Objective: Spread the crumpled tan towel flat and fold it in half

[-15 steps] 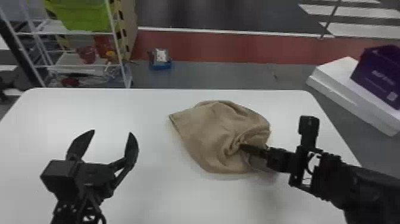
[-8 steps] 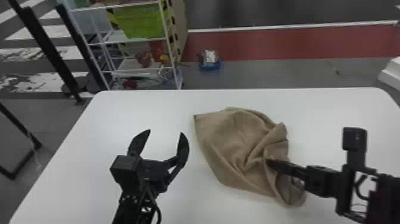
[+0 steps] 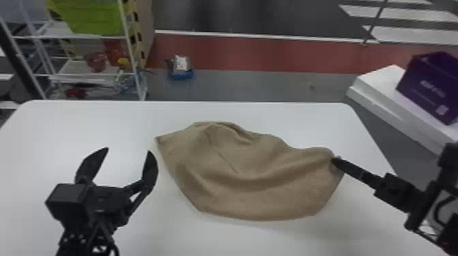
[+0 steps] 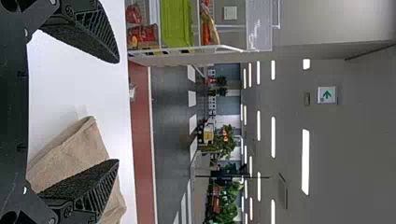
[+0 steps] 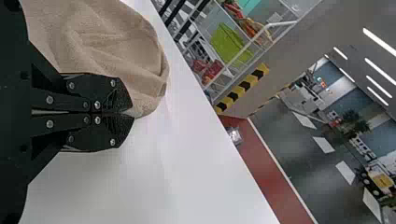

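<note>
Lying rumpled on the white counter [image 3: 102, 126], the tan towel [image 3: 252, 177] runs its long axis mostly left to right, slanting a little nearer the robot at its right end. At that right end the right end effector [image 3: 334, 159] is clenched on the towel's edge, so the towel stretches leftward from it. The left end effector [image 3: 128, 150] is released, its fingers spread, just left of the towel's left corner [image 3: 162, 141] and apart from it. The right arm is the nearer, already touching; spreading the cloth probably calls for the left one to go rightward to that free corner. Count: one towel, one counter, two end effectors, one grasping and one empty.
</note>
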Motion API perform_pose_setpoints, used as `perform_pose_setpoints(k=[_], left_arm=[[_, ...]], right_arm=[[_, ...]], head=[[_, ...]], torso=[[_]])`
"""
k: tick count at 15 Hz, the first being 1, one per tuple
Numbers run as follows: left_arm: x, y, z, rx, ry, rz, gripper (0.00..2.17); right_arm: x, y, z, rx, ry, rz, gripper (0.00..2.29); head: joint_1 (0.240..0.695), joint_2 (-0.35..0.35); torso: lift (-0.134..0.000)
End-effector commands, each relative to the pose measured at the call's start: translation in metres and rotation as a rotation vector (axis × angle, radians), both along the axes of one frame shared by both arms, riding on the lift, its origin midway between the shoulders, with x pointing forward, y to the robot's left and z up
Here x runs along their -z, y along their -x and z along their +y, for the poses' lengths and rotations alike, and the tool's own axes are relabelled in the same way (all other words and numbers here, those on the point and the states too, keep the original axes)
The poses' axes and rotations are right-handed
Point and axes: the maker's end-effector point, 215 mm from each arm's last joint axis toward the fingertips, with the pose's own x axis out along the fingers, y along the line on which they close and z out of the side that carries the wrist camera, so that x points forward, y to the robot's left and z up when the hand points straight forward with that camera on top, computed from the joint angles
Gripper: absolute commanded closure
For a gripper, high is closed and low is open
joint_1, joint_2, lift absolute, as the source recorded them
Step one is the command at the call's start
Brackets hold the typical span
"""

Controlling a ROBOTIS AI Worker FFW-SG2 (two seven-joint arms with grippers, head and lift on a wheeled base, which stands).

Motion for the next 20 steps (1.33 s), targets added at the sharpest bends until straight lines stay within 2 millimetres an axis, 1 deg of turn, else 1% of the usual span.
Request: perform_pose_setpoints(k=[1, 2, 4, 6, 7, 8, 9, 10, 13, 14, 17, 20], left_arm=[[0.000, 0.002, -0.005, 0.005, -0.001, 0.001, 0.14], [0.000, 0.003, -0.005, 0.005, -0.001, 0.002, 0.14], [0.004, 0.004, -0.007, 0.016, -0.001, 0.009, 0.14], [0.005, 0.003, -0.019, 0.047, 0.000, 0.016, 0.14], [0.012, 0.001, -0.025, 0.062, -0.005, 0.042, 0.14], [0.025, -0.001, -0.031, 0.086, -0.006, 0.093, 0.14], [0.027, -0.007, -0.032, 0.093, -0.003, 0.104, 0.14], [0.032, -0.012, -0.035, 0.105, 0.002, 0.125, 0.14], [0.056, -0.034, -0.045, 0.142, 0.060, 0.270, 0.17], [0.055, -0.039, -0.047, 0.146, 0.082, 0.283, 0.21], [0.055, -0.049, -0.057, 0.165, 0.118, 0.318, 0.22], [0.061, -0.052, -0.073, 0.199, 0.129, 0.333, 0.22]], right_arm=[[0.001, -0.003, -0.039, 0.075, 0.016, -0.008, 1.78], [0.014, -0.003, -0.047, 0.086, 0.012, 0.020, 1.78], [0.039, -0.005, -0.052, 0.096, 0.036, 0.048, 1.78], [0.058, -0.012, -0.066, 0.127, 0.128, 0.055, 1.78], [0.058, -0.014, -0.072, 0.140, 0.136, 0.054, 1.78], [0.057, -0.014, -0.078, 0.148, 0.137, 0.054, 1.78], [0.056, -0.014, -0.081, 0.149, 0.142, 0.054, 1.78], [0.057, -0.014, -0.081, 0.150, 0.143, 0.054, 1.78], [0.062, -0.012, -0.075, 0.138, 0.148, 0.061, 1.78], [0.064, -0.011, -0.072, 0.135, 0.149, 0.062, 1.78], [0.070, -0.013, -0.064, 0.119, 0.182, 0.058, 1.78], [0.075, -0.015, -0.055, 0.106, 0.205, 0.058, 1.78]], head=[[0.695, -0.151], [0.695, -0.167], [0.695, -0.200], [0.695, -0.226], [0.695, -0.233], [0.695, -0.243], [0.695, -0.254], [0.695, -0.271], [0.695, -0.283], [0.695, -0.283], [0.695, -0.279], [0.695, -0.278]], torso=[[-0.124], [-0.124], [-0.124], [-0.124], [-0.124], [-0.124], [-0.124], [-0.124], [-0.124], [-0.124], [-0.124], [-0.124]])
